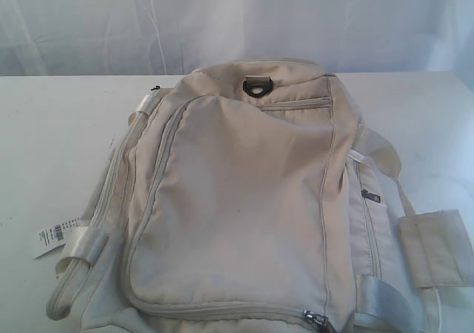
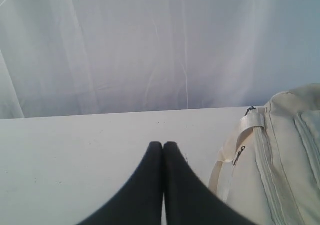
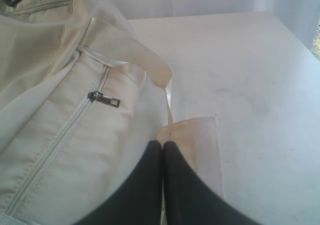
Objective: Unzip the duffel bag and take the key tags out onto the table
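**Exterior view:** The cream duffel bag (image 1: 244,200) lies flat across the middle of the white worktop (image 1: 52,140). Its black D-ring (image 1: 257,86) is at the far end and a dark zip pull (image 1: 317,320) at the near edge. Every zip in sight is run closed, so the key tags, nowhere visible, are judged to be inside. A paper label (image 1: 55,237) trails off the left side, and a strap pad (image 1: 437,248) rests on the worktop to the right. Neither arm shows here.

**Left wrist view:** The left gripper (image 2: 163,146), its black fingers pressed together and holding nothing, hangs over bare worktop just left of the bag, clear of the fabric — a waiting position, by the look of it, rather than a working one.

**Right wrist view:** The right gripper (image 3: 163,145), likewise pressed together and empty, sits above the bag's right side, where the strap pad lies beside it. A side-pocket zip pull (image 3: 104,99) lies nearby, its zip closed. The unzipping has not begun — the gripper would have to part before it could pinch any pull.
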`<state>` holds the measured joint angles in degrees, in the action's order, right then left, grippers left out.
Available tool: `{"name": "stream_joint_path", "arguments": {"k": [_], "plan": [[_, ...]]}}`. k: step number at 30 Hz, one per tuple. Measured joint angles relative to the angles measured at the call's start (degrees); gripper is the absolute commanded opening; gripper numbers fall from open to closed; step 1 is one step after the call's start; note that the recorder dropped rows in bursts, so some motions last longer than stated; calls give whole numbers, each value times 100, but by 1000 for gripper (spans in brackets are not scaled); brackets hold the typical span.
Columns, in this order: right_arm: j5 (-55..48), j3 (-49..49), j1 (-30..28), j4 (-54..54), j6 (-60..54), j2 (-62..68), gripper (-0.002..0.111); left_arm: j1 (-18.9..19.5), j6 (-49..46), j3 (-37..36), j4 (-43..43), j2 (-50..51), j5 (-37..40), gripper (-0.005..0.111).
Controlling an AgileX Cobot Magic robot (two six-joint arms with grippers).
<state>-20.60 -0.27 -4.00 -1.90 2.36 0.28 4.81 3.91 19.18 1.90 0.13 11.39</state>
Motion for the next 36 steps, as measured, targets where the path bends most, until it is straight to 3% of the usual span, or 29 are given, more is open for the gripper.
{"name": "stream_joint_path", "arguments": {"k": [9,20,36], "plan": [[0,0,0,0,0,0,0,-25,-58,-61,23,0,1180,0],[0,0,0,12,-24,0,0,-424,-85,-61,320,0,1267,0],[0,0,0,24,-37,0,0,-464,-108,-61,320,0,1267,0]]}}
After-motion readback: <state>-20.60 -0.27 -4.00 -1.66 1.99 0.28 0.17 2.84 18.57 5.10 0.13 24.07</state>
